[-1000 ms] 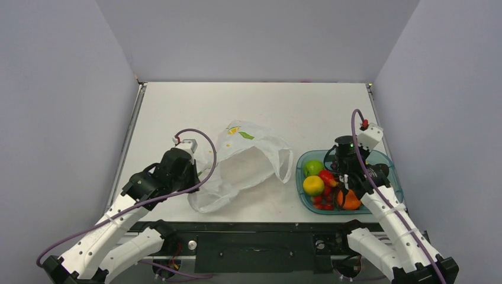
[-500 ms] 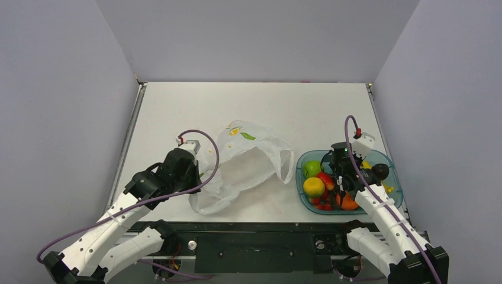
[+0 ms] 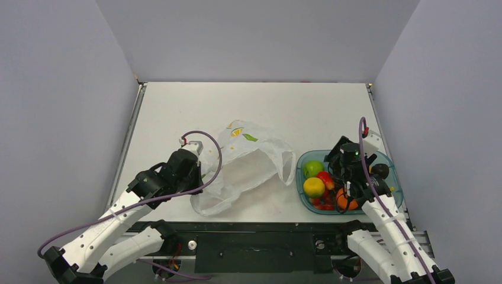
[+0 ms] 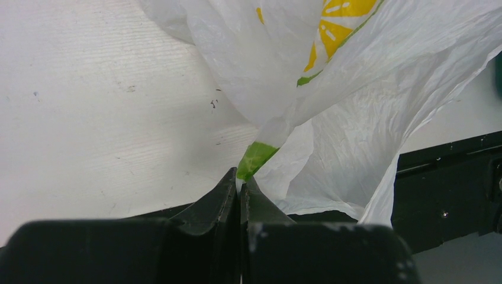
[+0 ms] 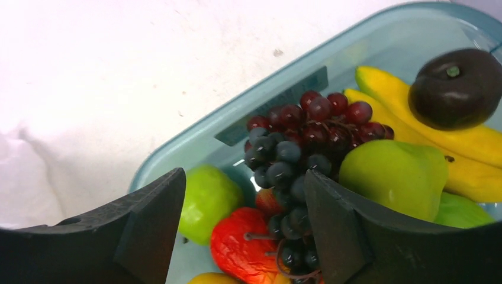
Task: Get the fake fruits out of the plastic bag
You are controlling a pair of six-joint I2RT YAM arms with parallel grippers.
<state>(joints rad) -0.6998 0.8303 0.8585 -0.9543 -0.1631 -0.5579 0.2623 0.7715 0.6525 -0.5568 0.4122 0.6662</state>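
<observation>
The plastic bag [image 3: 248,160] lies crumpled in the middle of the table, white with lemon prints. My left gripper [image 3: 197,170] is shut on a green-printed fold of the plastic bag [image 4: 331,89] at its left edge. The fake fruits sit in a teal tray [image 3: 392,177]: green apple [image 3: 312,167], lemon [image 3: 313,186], orange [image 3: 348,201], strawberries [image 3: 326,177]. My right gripper [image 5: 244,174] hangs open just above them, with purple grapes [image 5: 296,136] lying loose close to its right finger. Banana [image 5: 414,112] and a dark plum [image 5: 456,89] rest behind. No fruit shows through the bag.
The teal tray's rim [image 5: 284,89] lies close to the table's right edge. A black rail [image 3: 260,228] runs along the near edge, between the arm bases. Grey walls close in the left, right and far sides.
My right gripper has gone from shut to open and has come a little nearer over the tray. The left gripper keeps its hold and has barely shifted.
</observation>
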